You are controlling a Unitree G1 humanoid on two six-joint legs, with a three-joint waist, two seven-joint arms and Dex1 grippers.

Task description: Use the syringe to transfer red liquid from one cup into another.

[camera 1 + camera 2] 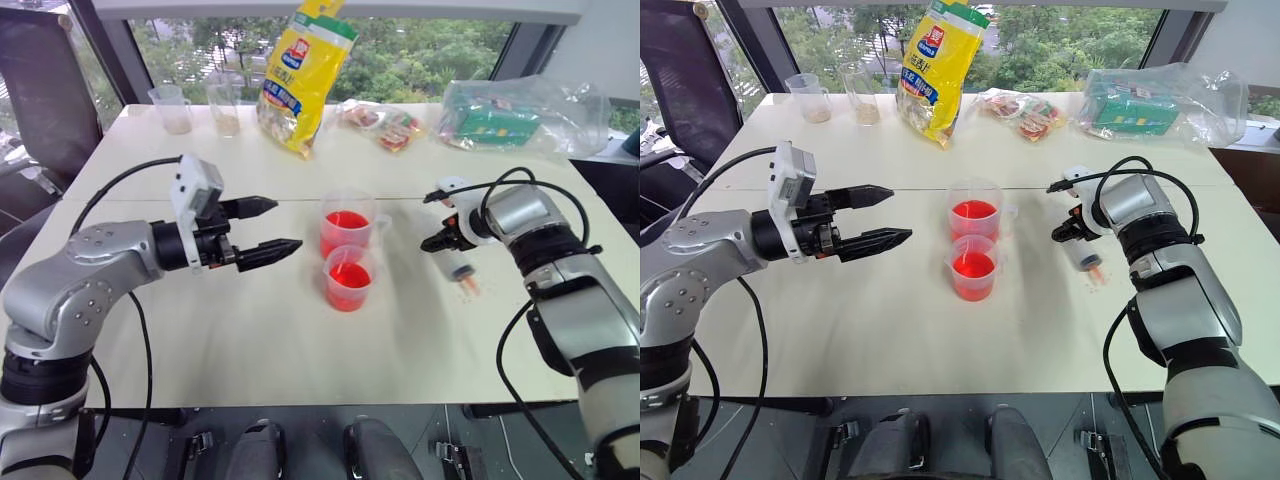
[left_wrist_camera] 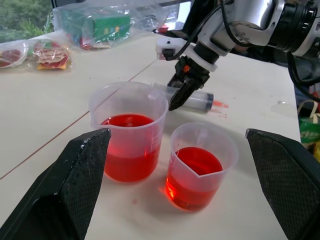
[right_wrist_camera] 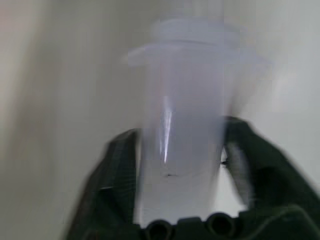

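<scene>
The syringe (image 1: 463,272) lies flat on the white table (image 1: 250,330), its orange-red tip pointing toward the near edge, with red drops beside it. My right gripper (image 1: 438,241) reaches down onto the syringe (image 3: 182,125) and is closing on its clear barrel. Left of it stands the larger handled cup (image 1: 347,226) holding red liquid (image 2: 125,150). Just in front of that is the smaller cup (image 1: 348,280), also with red liquid. My left gripper (image 1: 281,226) hovers level to the left of both cups, open and empty, pointing at them.
At the back of the table stand a yellow snack bag (image 1: 300,75), two clear cups with brownish contents (image 1: 172,108), snack packets (image 1: 385,125) and a plastic bag with a green box (image 1: 500,115). A black chair (image 1: 40,90) is at the far left.
</scene>
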